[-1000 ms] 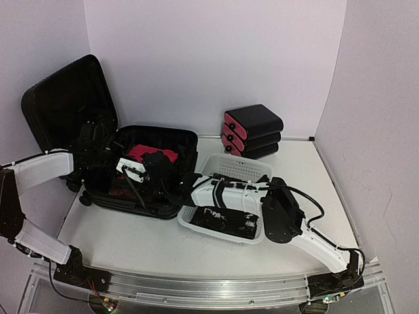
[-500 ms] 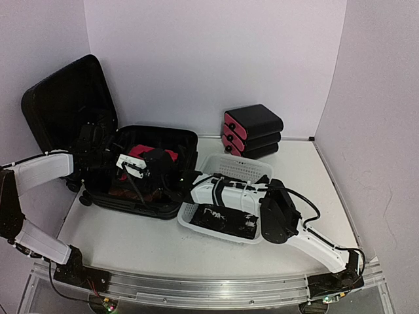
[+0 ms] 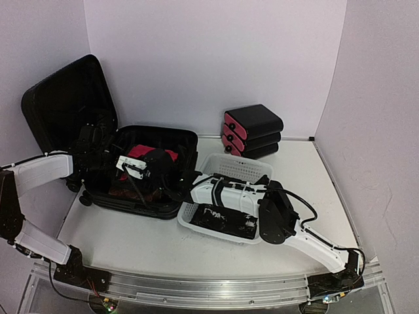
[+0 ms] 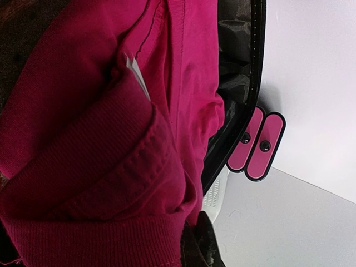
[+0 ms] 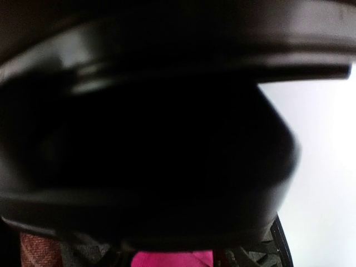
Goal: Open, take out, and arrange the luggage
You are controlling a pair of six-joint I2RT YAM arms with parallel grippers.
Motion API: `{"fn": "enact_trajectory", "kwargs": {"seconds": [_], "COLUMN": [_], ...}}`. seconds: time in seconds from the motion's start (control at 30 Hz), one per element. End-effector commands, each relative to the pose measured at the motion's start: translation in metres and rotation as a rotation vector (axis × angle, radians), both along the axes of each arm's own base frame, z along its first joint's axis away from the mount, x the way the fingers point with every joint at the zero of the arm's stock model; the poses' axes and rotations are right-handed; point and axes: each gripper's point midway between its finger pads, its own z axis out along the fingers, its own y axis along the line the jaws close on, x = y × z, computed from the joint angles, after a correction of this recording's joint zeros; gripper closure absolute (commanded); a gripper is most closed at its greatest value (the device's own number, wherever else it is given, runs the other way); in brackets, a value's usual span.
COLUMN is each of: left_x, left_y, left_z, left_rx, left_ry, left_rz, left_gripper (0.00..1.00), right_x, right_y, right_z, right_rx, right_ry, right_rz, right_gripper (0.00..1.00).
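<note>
The luggage [image 3: 157,196] lies open at the left, with its lid [image 3: 65,104] standing against the wall. A pink garment [image 3: 152,154] lies inside and fills the left wrist view [image 4: 111,139]. My left gripper [image 3: 134,167] reaches in from the left. One dark fingertip [image 4: 208,245] shows against the garment's ribbed hem, which bunches over the other, so the gripper looks shut on the cloth. My right gripper [image 3: 159,167] reaches in over the basket. Its view is almost all black shell [image 5: 167,139] with a strip of pink [image 5: 172,258] below. Its fingers are hidden.
A white mesh basket [image 3: 230,169] with dark items inside stands right of the luggage, under the right arm. Three stacked black boxes with pink fronts [image 3: 252,131] stand at the back and also show in the left wrist view [image 4: 257,146]. Walls close in the left, back and right.
The right arm's elbow has shifted slightly left and its gripper has partly closed. The left arm has hardly moved.
</note>
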Motion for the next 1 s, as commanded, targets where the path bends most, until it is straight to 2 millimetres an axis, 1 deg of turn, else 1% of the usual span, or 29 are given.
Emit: {"fn": "enact_trajectory", "kwargs": {"seconds": [0.0, 0.07, 0.1, 0.13, 0.17, 0.2, 0.37, 0.53, 0.63, 0.7, 0.8, 0.9, 0.93, 0.97], "left_x": [-0.001, -0.002, -0.002, -0.002, -0.002, -0.002, -0.001, -0.001, -0.001, -0.001, -0.001, -0.001, -0.001, -0.001], "left_y": [-0.005, -0.004, -0.003, -0.003, -0.003, -0.003, -0.003, -0.004, -0.003, -0.003, -0.004, -0.004, -0.004, -0.004], "left_z": [0.032, 0.033, 0.033, 0.033, 0.033, 0.033, 0.033, 0.035, 0.036, 0.035, 0.035, 0.035, 0.035, 0.035], "left_rx": [-0.038, -0.034, -0.032, -0.032, -0.031, -0.031, -0.032, -0.035, -0.033, -0.034, -0.037, -0.036, -0.036, -0.036], "left_ry": [-0.095, -0.099, -0.101, -0.101, -0.101, -0.099, -0.098, -0.102, -0.107, -0.103, -0.1, -0.1, -0.101, -0.101], "left_rz": [-0.027, -0.024, -0.02, -0.019, -0.019, -0.019, -0.018, -0.019, -0.018, -0.017, -0.021, -0.02, -0.019, -0.018], "left_gripper": [1.0, 1.0, 1.0, 1.0, 1.0, 1.0, 1.0, 1.0, 1.0, 1.0, 1.0, 1.0, 1.0, 1.0], "right_x": [0.02, 0.022, 0.024, 0.027, 0.028, 0.029, 0.03, 0.031, 0.033, 0.033, 0.032, 0.031, 0.031, 0.03], "right_y": [-0.009, -0.012, -0.014, -0.017, -0.019, -0.019, -0.024, -0.028, -0.03, -0.03, -0.027, -0.023, -0.023, -0.021], "right_z": [0.002, 0.0, 0.0, 0.001, 0.002, 0.003, 0.006, -0.001, -0.002, 0.0, 0.005, 0.009, 0.009, 0.01], "right_rx": [0.019, 0.006, 0.001, -0.001, 0.002, 0.001, 0.0, -0.014, -0.015, -0.007, 0.007, 0.023, 0.024, 0.027], "right_ry": [-0.006, -0.005, -0.008, -0.013, -0.018, -0.02, -0.013, -0.008, -0.002, -0.007, -0.011, -0.01, -0.01, -0.009], "right_rz": [-0.047, -0.055, -0.065, -0.087, -0.099, -0.102, -0.109, -0.107, -0.107, -0.104, -0.092, -0.08, -0.077, -0.067], "right_gripper": [0.64, 0.64, 0.6, 0.5, 0.44, 0.43, 0.5, 0.52, 0.62, 0.7, 0.79, 0.93, 0.99, 1.0]}}
